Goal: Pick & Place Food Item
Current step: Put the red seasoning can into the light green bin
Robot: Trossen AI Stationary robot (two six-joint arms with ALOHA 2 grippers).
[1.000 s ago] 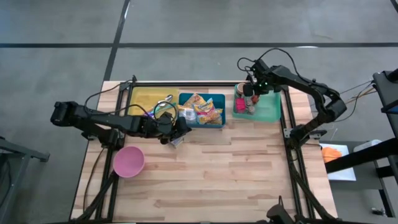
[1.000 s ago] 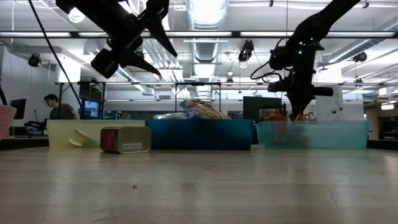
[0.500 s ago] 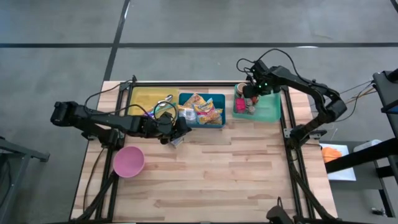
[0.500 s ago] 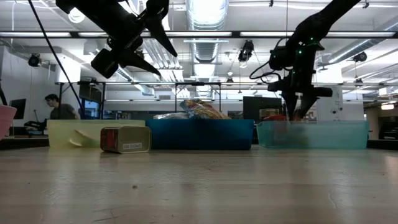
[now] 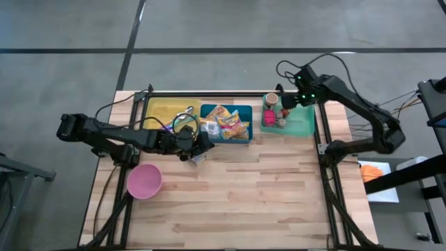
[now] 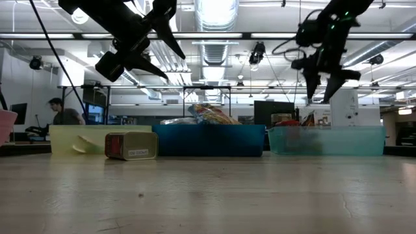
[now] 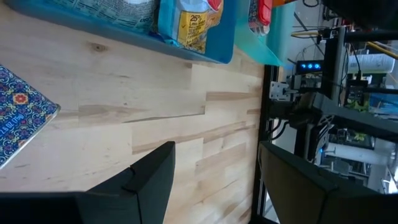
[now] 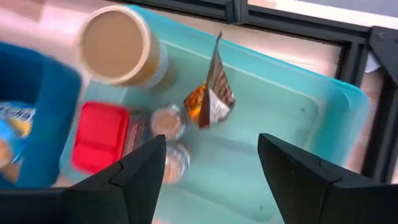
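**Snack packet lying in the teal bin, right gripper open above it**

I see the snack packet [image 8: 210, 99], a small brown and orange pouch, lying inside the teal bin [image 8: 298, 118] at the table's far right. It is free of the fingers and sits roughly in the middle of the bin floor. Beside it in the same bin I can make out a tan-lidded cup [image 8: 119, 45], a red box [image 8: 99, 138] and two small round jars [image 8: 166, 121] just beside the box.

My right gripper [image 5: 288, 102] hangs above the teal bin with its fingers [image 8: 140, 180] spread apart and nothing between them. From table height I see it clear of the bin's rim, raised well over it [image 6: 324, 81].

Next to the teal bin stands the blue bin [image 5: 243, 132], filled with bright yellow snack bags [image 5: 226, 120], and beyond that the yellow bin [image 5: 162, 108]. All three line up along the table's far edge.

My left gripper [image 5: 201, 148] waits over the wood just in front of the blue bin, its fingers [image 7: 152, 177] parted and empty. A small patterned tin [image 6: 131, 145] lies on its side on the table below it; its blue patterned face [image 7: 20, 115] shows in the wrist camera. A pink bowl [image 5: 144, 180] sits nearer the front left of the table [image 5: 265, 195].

A person [image 6: 60, 112] is visible far back in the room.
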